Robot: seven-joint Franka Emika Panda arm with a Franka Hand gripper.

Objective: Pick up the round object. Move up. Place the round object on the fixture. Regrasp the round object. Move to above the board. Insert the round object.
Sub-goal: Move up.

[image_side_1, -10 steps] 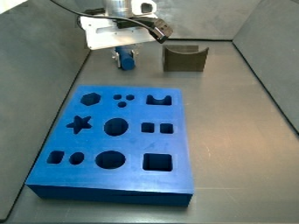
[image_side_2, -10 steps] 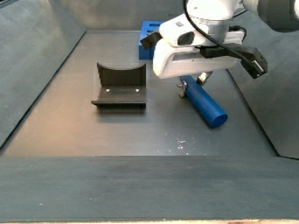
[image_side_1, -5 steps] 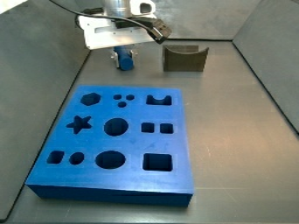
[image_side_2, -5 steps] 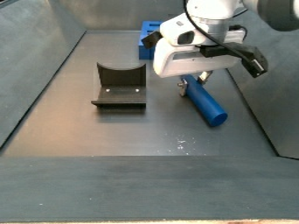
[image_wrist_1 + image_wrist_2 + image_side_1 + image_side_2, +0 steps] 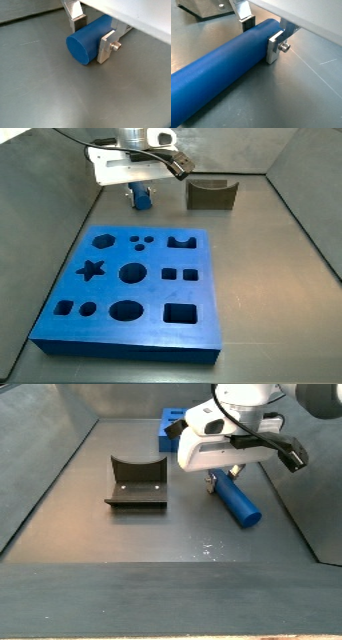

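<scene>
Blue round object (image 5: 224,70) between end effector (image 5: 261,36) fingers.

1. I see even, diffuse overhead light in both side views; no hard glare.
2. The gripper (image 5: 218,479) casts a soft shadow on the grey floor (image 5: 160,534).
3. Both wrist views are soft; the round object (image 5: 224,70) blurs at its near end.
4. The floor shows a faint sheen.

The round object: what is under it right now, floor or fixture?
The round object lies on the bare grey floor, the gripper straddling one end. The fixture stands apart, its notch empty. The contact line underneath is hidden.
</scene>
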